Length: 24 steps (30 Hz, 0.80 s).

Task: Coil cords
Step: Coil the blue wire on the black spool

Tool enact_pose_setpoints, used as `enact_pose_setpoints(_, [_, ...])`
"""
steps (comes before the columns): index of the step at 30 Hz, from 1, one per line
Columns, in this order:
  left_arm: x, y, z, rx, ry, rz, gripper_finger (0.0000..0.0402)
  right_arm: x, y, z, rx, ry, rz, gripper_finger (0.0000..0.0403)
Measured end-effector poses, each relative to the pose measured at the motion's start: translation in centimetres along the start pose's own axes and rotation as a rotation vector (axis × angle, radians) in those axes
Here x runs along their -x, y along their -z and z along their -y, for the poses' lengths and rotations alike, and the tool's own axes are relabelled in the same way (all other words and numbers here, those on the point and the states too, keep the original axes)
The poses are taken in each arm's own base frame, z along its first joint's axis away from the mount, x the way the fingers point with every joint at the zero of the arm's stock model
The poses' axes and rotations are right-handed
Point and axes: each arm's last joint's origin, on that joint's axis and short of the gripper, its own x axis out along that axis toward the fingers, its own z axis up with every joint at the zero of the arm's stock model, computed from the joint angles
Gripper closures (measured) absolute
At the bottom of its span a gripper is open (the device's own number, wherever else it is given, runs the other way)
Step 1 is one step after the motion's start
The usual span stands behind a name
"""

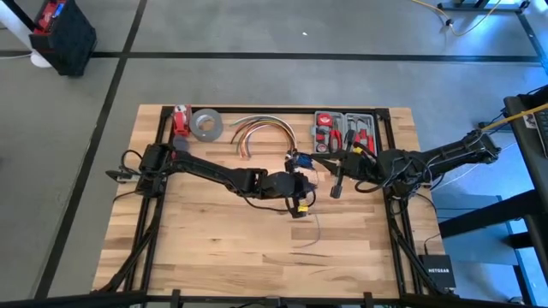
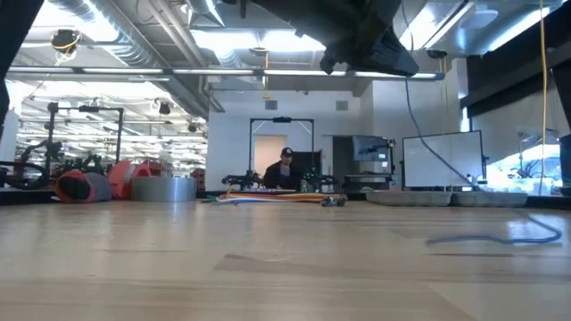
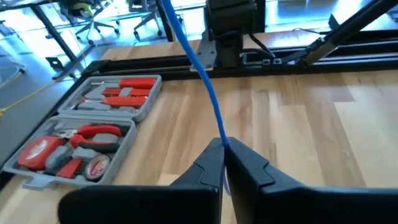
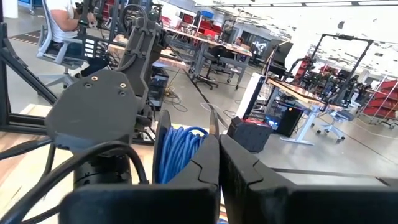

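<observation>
While both arms meet over the middle of the table (image 1: pixel 214 248), you can see the left gripper (image 3: pixel 222 155) with its fingers pressed together on the blue cord (image 3: pixel 208 87), which runs taut away from the fingertips up toward the right gripper. Seen from overhead, that gripper (image 1: pixel 301 190) sits near table center, and the right gripper (image 1: pixel 337 186) hangs just beside it at 12 o'clock, pointing down. On the right arm's camera, its fingers (image 4: pixel 249 180) stand closed with a coil of blue cord (image 4: pixel 177 152) wound just beside them; you cannot tell whether they actually pinch a strand. A thin loose length of cord (image 1: pixel 313 229) trails across the wood at 6 o'clock from the left gripper, and shows at table height as a bluish-grey strand (image 2: pixel 500 237) lying flat. At 12 o'clock of the grippers, the open tool case (image 1: pixel 343 130) lies by the table's far edge, with a bundle of colored cables (image 1: pixel 257 130) and a roll of tape (image 1: pixel 206 124) at 11 o'clock.
</observation>
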Motion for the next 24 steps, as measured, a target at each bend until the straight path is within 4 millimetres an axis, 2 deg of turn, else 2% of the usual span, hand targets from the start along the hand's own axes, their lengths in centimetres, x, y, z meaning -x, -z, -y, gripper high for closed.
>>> enact_pose_setpoints(6, [0.6, 0.9, -0.5, -0.096, -0.132, -0.136, 0.0399, 0.0, 0.1, -0.2, -0.006, -0.048, 0.001, 0.0400])
enact_pose_setpoints(10, [2.7, 1.4, -1.2, -0.169, -0.245, -0.303, 0.0400, 0.0, 0.5, -0.5, -0.026, -0.108, -0.025, 0.0400])
enact_pose_setpoints(13, [5.0, 1.1, -1.6, -0.199, -0.265, -0.395, 0.0400, 0.0, 0.9, -0.5, -0.013, -0.113, -0.068, 0.0400])
enact_pose_setpoints(20, [11.7, -2.5, -2.5, -0.149, -0.240, -0.348, 0.0401, -0.4, 2.3, -1.2, 0.042, -0.150, -0.175, 0.0401])
enact_pose_setpoints(24, [14.1, -4.1, -3.7, -0.089, -0.238, -0.278, 0.0401, -1.2, 3.2, -2.0, 0.073, -0.161, -0.223, 0.0401])
